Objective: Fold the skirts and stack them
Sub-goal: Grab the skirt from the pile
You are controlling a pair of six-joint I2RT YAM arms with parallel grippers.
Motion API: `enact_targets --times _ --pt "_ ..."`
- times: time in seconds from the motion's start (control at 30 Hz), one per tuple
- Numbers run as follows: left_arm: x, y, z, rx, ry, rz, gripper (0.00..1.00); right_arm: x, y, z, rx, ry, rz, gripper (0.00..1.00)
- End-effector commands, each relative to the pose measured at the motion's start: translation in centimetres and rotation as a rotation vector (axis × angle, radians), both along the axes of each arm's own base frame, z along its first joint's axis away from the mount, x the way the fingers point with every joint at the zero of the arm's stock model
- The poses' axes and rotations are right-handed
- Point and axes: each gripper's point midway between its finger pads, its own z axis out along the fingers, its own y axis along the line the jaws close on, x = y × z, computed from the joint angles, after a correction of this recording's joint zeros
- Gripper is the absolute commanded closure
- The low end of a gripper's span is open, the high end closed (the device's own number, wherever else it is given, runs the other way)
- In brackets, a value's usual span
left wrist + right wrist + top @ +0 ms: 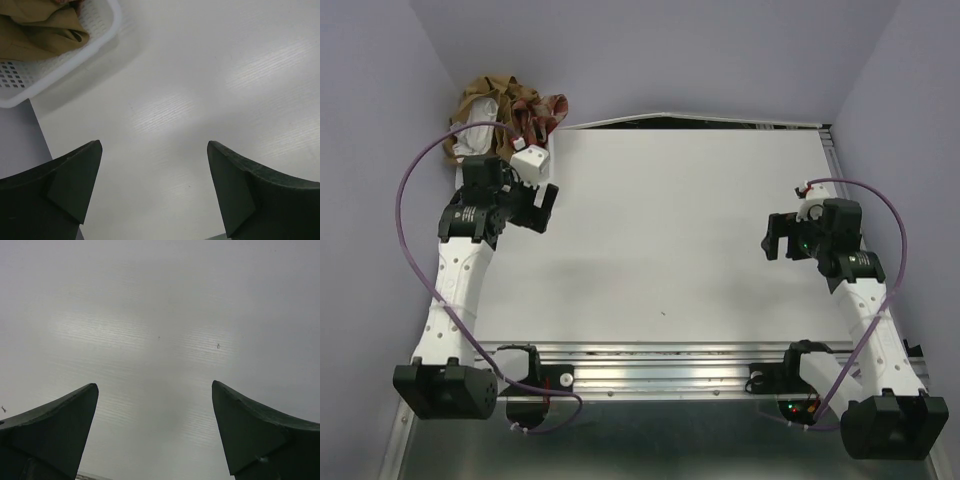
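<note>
The skirts [500,105] are heaped in a tray [75,59] at the far left corner of the worktop [670,240], just behind the left fingers [70,185], with the right fingers [55,430] held well apart at the right.

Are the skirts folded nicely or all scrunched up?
Scrunched up. The skirts lie in a crumpled heap at the far-left corner, bunched inside the white tray.
</note>
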Motion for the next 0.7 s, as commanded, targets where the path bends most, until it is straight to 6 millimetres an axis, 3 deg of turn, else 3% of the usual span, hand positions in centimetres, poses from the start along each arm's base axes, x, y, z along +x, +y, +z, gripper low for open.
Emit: enact_targets --times 0.0,0.07,0.1,0.23,0.27,0.3,0.33,0.37,0.4,0.53,0.57,0.6,0.67 --pt "2.9 0.3 2.1 0.09 -0.066 -0.001 0.01 0.7 0.3 1.1 -0.005 -0.033 0.029 0.0" --pt "4.8 0.1 1.5 0.127 -0.042 -0.013 0.01 0.7 0.3 0.9 -0.008 -0.025 0.032 0.0" --pt "5.9 0.2 2.9 0.145 -0.072 -0.013 0.02 0.8 0.3 0.9 -0.009 -0.022 0.033 0.0" --pt "9.6 -0.4 4.2 0.183 -0.075 -0.075 0.02 1.0 0.4 0.6 -0.008 -0.008 0.041 0.0" --pt "11.5 -0.7 5.1 0.189 -0.091 -0.086 0.02 1.0 0.3 0.5 -0.01 -0.005 0.038 0.0" --pt "12.1 -0.9 5.2 0.2 -0.08 -0.12 0.02 1.0 0.3 0.4 -0.012 -0.001 0.038 0.0" --pt "13.8 -1.2 3.8 0.204 -0.042 -0.135 0.03 1.1 0.3 0.3 -0.013 0.002 0.039 0.0" --pt "15.1 -1.3 6.0 0.207 -0.096 -0.134 0.04 1.1 0.3 0.3 -0.011 0.003 0.041 0.0" --pt "16.2 -1.3 6.3 0.211 -0.104 -0.136 0.05 1.1 0.3 0.3 -0.011 0.008 0.041 0.0" --pt "20.9 -1.7 6.2 0.228 -0.116 -0.167 0.13 1.1 0.5 0.0 -0.006 0.02 0.046 0.0" --pt "22.4 -1.8 4.5 0.239 -0.09 -0.18 0.14 1.1 0.4 -0.1 -0.007 0.023 0.047 0.0" --pt "23.4 -1.8 5.6 0.245 -0.131 -0.173 0.14 1.2 0.4 -0.1 -0.008 0.022 0.048 0.0" --pt "25.0 -1.3 5.2 0.251 -0.148 -0.163 0.15 1.1 0.4 -0.3 -0.009 0.029 0.047 0.0"
